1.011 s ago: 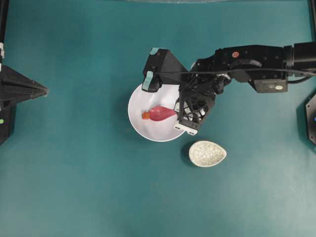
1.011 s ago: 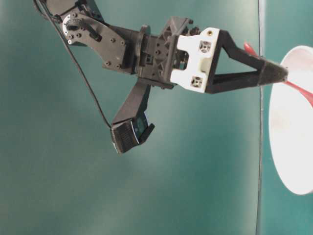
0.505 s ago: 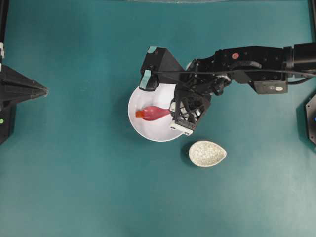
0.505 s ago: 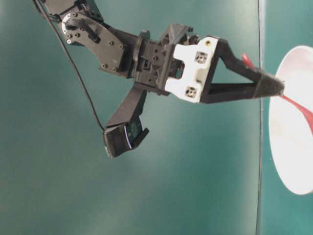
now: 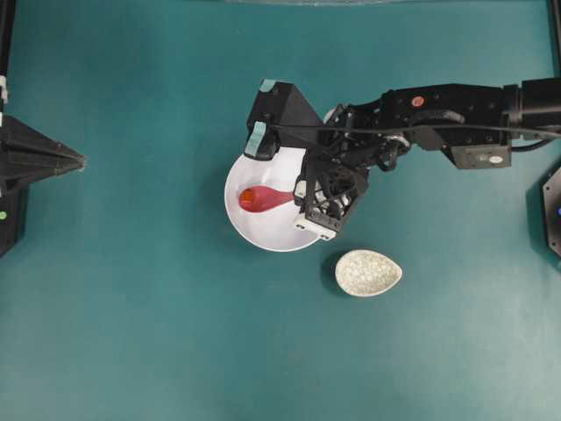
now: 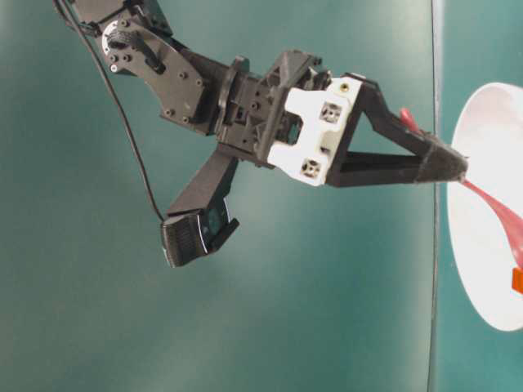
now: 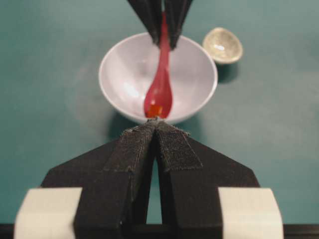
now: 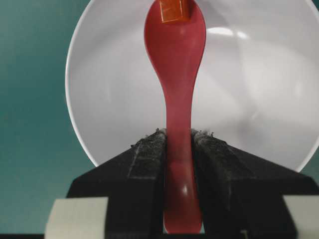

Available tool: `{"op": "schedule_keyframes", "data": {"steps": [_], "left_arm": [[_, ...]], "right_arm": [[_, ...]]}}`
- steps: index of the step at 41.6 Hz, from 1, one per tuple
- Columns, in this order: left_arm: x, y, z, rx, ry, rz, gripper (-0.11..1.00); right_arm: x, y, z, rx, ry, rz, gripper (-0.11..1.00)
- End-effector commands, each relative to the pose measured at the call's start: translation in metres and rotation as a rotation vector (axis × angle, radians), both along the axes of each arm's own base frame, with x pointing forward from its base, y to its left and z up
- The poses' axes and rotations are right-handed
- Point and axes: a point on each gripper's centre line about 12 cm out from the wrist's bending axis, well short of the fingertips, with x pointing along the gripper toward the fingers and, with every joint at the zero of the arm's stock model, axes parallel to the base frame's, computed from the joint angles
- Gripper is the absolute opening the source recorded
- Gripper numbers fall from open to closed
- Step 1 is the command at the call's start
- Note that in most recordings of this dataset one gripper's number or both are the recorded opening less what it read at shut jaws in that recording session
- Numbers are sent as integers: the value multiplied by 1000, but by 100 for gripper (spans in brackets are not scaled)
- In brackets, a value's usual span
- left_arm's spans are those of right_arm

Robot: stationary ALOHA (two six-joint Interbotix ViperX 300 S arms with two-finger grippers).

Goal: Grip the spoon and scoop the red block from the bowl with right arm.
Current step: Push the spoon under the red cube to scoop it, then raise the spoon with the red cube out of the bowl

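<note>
The right gripper (image 8: 179,144) is clamped on the spoon's (image 8: 175,59) handle, scoop over the bowl (image 5: 263,237). The red block (image 8: 174,10) sits in the scoop's far end. At the far left, the left gripper (image 7: 156,124) has its fingers together.

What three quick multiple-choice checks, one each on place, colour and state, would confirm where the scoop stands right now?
1. Where is the red block?
A. on the table beside the bowl
B. in the spoon's scoop
C. in the speckled rest

2. What colour is the bowl?
A. white
B. teal
C. black

3. What is the right gripper doing?
A. hanging open and empty
B. shut on the bowl's rim
C. shut on the spoon's handle

Answers: 1 B, the right wrist view shows the block lying at the tip of the spoon. 2 A, it shows white against the teal table. 3 C, both pads press the handle from either side.
</note>
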Motion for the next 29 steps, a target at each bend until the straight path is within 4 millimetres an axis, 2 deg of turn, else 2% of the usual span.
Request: {"op": "schedule_keyframes", "data": {"steps": [1, 14, 29], "left_arm": [[3, 1, 10, 4, -21, 3, 3], [3, 1, 10, 3, -21, 3, 3], [3, 0, 9, 2, -20, 1, 3]], "right_arm": [[2, 1, 14, -7, -47, 0, 23], [-12, 0, 14, -17, -111, -29, 23], [-43, 3, 14, -56, -277, -58, 23]]}}
